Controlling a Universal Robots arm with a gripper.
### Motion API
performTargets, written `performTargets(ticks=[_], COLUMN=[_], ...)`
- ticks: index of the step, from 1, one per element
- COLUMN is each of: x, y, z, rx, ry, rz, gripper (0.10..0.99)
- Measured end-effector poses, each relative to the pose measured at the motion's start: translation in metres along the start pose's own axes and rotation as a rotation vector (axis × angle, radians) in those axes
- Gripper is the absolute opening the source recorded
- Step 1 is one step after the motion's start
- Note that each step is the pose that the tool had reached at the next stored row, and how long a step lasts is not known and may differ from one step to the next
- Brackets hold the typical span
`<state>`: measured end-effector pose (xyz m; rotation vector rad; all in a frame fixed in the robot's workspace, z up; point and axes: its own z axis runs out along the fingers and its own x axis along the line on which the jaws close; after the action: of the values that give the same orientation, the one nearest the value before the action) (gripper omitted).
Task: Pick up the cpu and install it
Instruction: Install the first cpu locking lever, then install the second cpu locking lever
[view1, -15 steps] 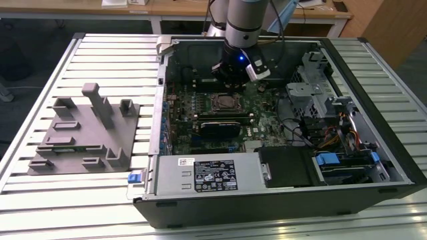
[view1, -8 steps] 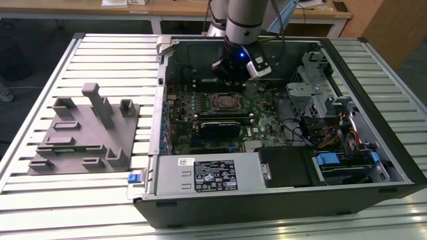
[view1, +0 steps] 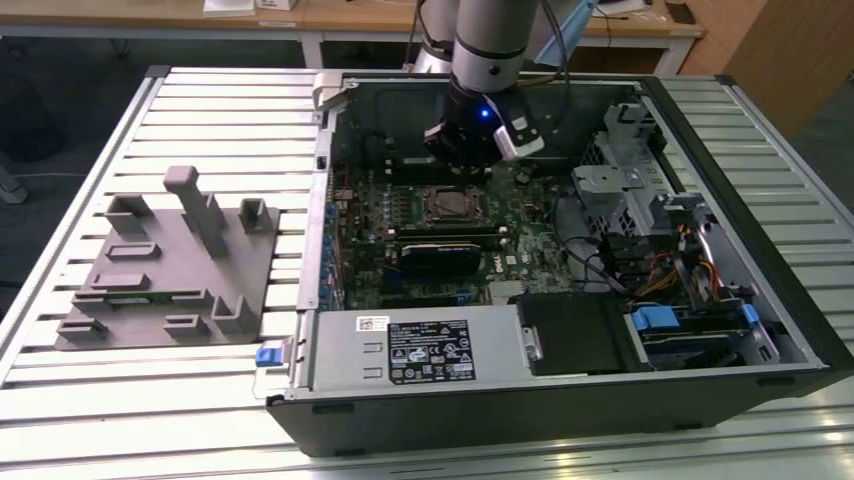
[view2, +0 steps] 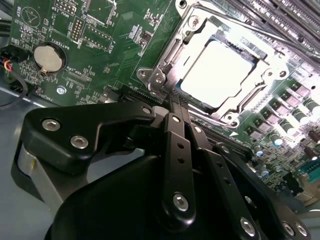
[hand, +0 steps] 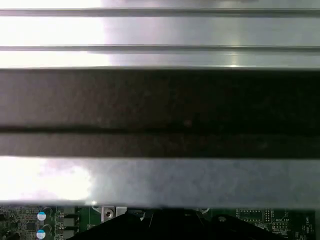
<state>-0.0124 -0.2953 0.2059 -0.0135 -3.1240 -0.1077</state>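
Cpu (view2: 220, 72) sits in the socket (view2: 172, 65) on the board (view2: 105, 35), silver top up, framed by the metal bracket. In the second wrist view it looks flat and square to the frame; can't confirm full seating from this angle.

Gripper (view2: 176, 102) is clenched, fingers pressed together, nothing between them. Tips sit just beside the socket's near edge, apart from the chip.

In the exterior view the gripper (view1: 470, 160) hangs inside the open case (view1: 561, 400), above the board, just behind the socket. Grey tray (view1: 160, 290) sits well apart on the table (view1: 80, 150), towards the exterior view's left.

Risks, as I read it:
- Tips are close to the bracket; any sideways drift could clip it or nudge the chip off its pins.
- If the chip isn't fully down, pressing could bend pins.
- Tight case: arm links could snag cables (view1: 681, 275) or the drive cage on the exterior view's right.
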Motion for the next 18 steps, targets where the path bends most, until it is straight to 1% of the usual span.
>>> performTargets(ticks=[10, 18], x=[-0.0001, -0.0003], y=[-0.0022, -0.0062], z=[-0.0002, -0.0004], rx=[0.000, 0.000], ry=[0.0000, 0.0000], rz=[0.000, 0.000], gripper=[0.106, 0.106])
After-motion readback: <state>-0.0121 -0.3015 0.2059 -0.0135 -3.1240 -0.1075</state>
